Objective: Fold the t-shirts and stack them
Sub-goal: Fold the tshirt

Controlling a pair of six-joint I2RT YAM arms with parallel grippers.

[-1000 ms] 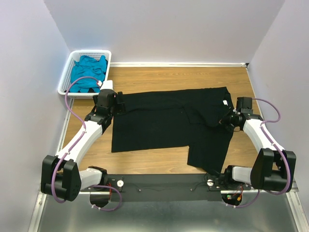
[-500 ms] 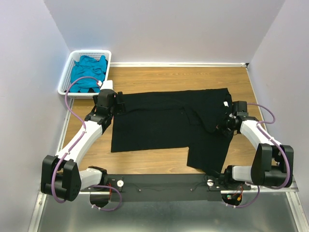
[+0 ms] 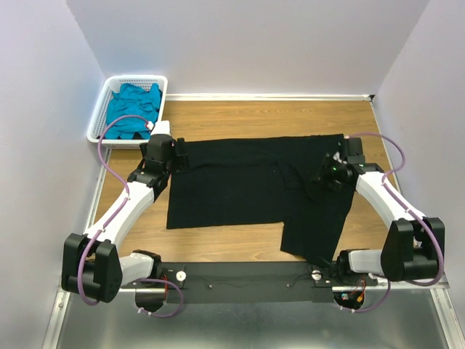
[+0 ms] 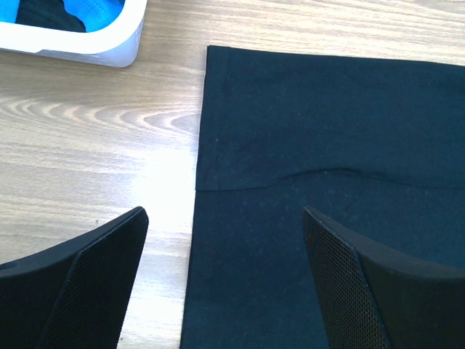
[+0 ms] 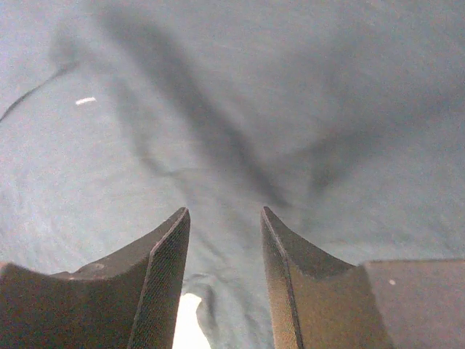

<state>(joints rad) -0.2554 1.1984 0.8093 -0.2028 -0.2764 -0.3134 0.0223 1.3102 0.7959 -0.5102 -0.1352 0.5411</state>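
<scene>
A large black t-shirt point(image 3: 240, 185) lies spread on the wooden table, its right part folded and hanging toward the near edge. My left gripper point(image 3: 171, 154) hovers open over the shirt's left edge point(image 4: 211, 145), one finger over wood and one over cloth, with nothing between them. My right gripper point(image 3: 325, 177) is above the shirt's right part. Its jaws stand apart over wrinkled black cloth point(image 5: 218, 87), and a small white patch point(image 5: 189, 320) shows low between them. A teal-blue t-shirt point(image 3: 134, 105) lies bunched in the basket.
The white slotted basket point(image 3: 98, 125) sits at the back left corner, and its rim point(image 4: 87, 47) is close ahead of my left gripper. Walls close in the table on three sides. Bare wood point(image 3: 240, 116) shows behind the shirt.
My right gripper was shut at the shirt's right edge. It has moved left and back over the cloth, and its jaws have parted. The left arm has not moved.
</scene>
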